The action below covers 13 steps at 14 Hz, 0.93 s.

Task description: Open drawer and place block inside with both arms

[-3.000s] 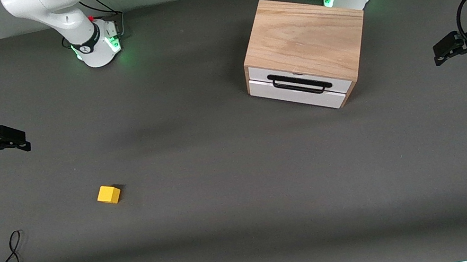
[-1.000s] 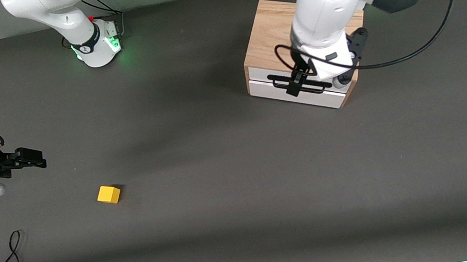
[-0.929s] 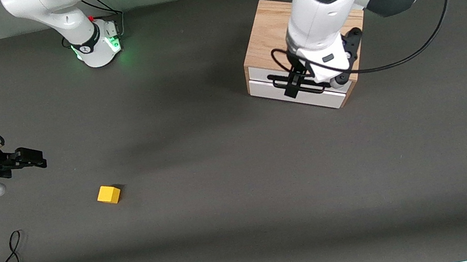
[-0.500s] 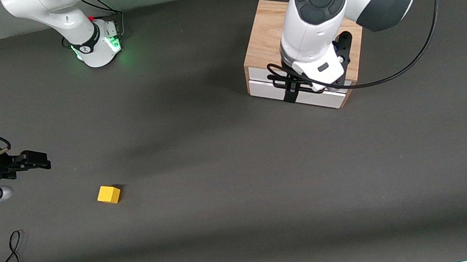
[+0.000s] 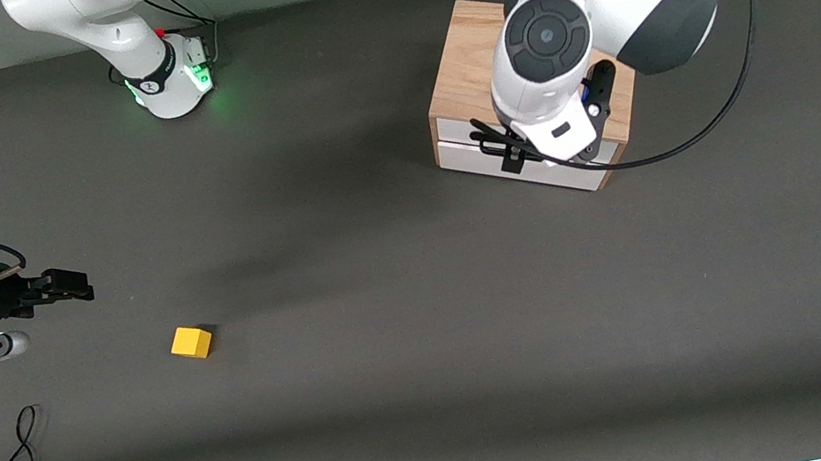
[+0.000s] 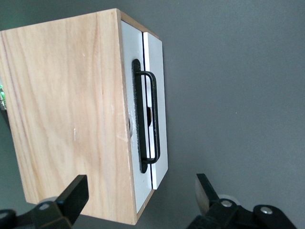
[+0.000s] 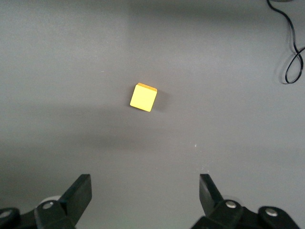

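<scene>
The left gripper (image 5: 507, 154) hangs over the shut drawer's (image 5: 525, 159) handle (image 6: 145, 121), jaws spread. The right gripper (image 5: 78, 287), jaws spread and empty, hovers near the yellow block (image 5: 191, 342) on the desk (image 5: 431, 345).

The block (image 5: 191, 342) is bright yellow. The cabinet (image 5: 470, 68) is light wood with visible grain; its drawer (image 5: 467, 158) front is white and the handle (image 6: 145, 121) is black. The counter (image 5: 428, 329) is dark grey. Both arms are white with dark grey joints, and the bases glow green.
</scene>
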{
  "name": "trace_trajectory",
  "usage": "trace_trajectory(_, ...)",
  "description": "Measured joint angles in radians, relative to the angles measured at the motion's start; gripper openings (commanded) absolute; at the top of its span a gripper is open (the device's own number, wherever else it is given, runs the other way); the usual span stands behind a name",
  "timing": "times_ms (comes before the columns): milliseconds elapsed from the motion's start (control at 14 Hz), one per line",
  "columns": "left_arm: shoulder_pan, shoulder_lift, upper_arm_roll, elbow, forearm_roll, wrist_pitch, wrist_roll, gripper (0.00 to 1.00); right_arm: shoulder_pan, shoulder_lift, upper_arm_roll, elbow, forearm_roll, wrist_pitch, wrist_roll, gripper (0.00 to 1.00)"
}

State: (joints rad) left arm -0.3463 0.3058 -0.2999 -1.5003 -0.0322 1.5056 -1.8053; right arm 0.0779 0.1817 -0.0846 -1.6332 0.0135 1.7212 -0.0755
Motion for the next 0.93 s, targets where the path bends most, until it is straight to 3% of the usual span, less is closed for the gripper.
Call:
trace_trajectory(357,0.000,0.056,0.003,-0.105,0.024,0.155,0.000,1.00,0.000,0.011,0.000,0.000,0.000,0.006,0.000,1.00)
trace_trajectory(929,0.001,0.061,0.006,-0.237,0.058,0.298,0.000,1.00,0.000,0.015,0.000,0.000,0.000,0.010,0.000,1.00)
